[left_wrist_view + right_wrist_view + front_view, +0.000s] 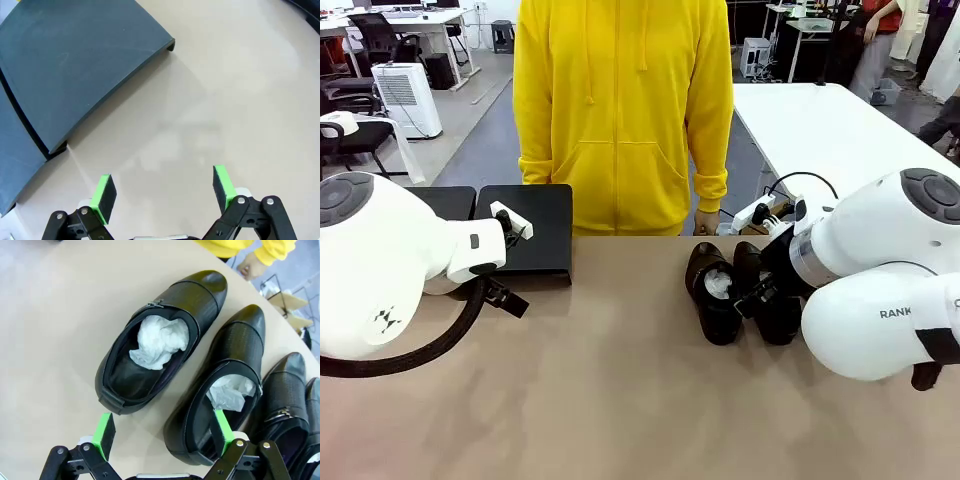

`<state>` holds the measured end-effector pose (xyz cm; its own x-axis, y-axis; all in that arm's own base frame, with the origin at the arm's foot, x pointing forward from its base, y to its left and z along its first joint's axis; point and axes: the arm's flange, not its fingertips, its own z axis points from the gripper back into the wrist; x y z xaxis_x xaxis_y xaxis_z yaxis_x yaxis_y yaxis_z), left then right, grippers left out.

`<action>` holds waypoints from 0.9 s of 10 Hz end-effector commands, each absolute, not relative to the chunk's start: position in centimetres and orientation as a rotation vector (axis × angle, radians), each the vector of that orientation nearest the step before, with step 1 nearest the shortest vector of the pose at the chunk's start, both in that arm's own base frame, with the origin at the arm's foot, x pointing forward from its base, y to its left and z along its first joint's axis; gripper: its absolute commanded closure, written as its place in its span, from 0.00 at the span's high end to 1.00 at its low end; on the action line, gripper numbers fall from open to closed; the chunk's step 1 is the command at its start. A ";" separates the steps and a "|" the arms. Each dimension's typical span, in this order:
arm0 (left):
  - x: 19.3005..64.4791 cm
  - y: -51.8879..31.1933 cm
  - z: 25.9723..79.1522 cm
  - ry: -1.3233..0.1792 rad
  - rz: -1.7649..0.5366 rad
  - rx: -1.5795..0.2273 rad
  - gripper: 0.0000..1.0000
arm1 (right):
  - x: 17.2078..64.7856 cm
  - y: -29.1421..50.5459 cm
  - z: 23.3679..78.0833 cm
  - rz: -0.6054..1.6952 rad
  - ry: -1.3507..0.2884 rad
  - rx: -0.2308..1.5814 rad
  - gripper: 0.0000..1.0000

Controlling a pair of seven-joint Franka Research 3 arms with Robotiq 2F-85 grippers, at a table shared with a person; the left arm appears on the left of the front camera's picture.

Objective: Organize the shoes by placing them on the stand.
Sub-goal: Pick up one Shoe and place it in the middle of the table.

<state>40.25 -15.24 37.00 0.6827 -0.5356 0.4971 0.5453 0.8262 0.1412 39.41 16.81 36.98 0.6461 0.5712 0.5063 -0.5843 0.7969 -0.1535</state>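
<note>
Front view: fixed camera at the robot's side of the table (pixel 620 400), facing the person (pixel 620 110) at the far edge, mid-distance. Left wrist view: close above the tabletop, looking down past the left gripper (pixel 162 195) at the stand (pixel 75 65). Right wrist view: close over the shoes (pixel 195 290), past the right gripper (pixel 162 432). Stand and shoes also appear in the front view
</note>
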 end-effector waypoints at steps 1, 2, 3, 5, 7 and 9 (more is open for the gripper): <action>40.2 -15.2 37.0 -0.552 -0.606 -0.019 1.00 | 39.4 16.8 37.1 0.657 -0.569 0.025 1.00; 40.2 -15.2 37.0 -0.552 -0.606 -0.019 1.00 | 39.4 16.8 37.1 0.657 -0.569 0.025 1.00; 40.2 -15.2 37.0 -0.552 -0.606 -0.019 1.00 | 39.4 16.8 37.1 0.657 -0.569 0.025 1.00; 40.2 -15.2 37.0 -0.552 -0.606 -0.019 1.00 | 39.4 16.8 37.1 0.657 -0.569 0.025 1.00; 40.2 -15.2 37.0 -0.552 -0.606 -0.019 1.00 | 39.4 16.8 37.1 0.657 -0.569 0.025 1.00; 40.2 -15.2 37.0 -0.552 -0.606 -0.019 1.00 | 39.4 16.8 37.1 0.657 -0.569 0.025 1.00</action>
<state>40.22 -15.34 37.00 0.6812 -0.5379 0.4966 0.5472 0.8247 0.1429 39.41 16.82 36.96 0.6457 0.5722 0.5056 -0.5849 0.7963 -0.1543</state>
